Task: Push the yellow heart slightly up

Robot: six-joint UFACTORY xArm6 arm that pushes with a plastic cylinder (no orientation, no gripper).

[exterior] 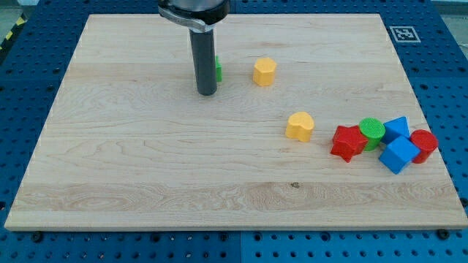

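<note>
Our rod hides most of a green block (218,69) at the bench's (146,161) top; its shape is unreadable. We carry no gripper, only my tip (206,93), resting well left and above the yellow heart (300,126). That heart sits right of centre, lobes toward the view's right, just left of a red star (348,142).

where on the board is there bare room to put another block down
Free: the whole left half, left of my tip, and the bottom strip below the yellow heart. Crowded: right edge, where red star, green cylinder and blue cube bunch.
</note>
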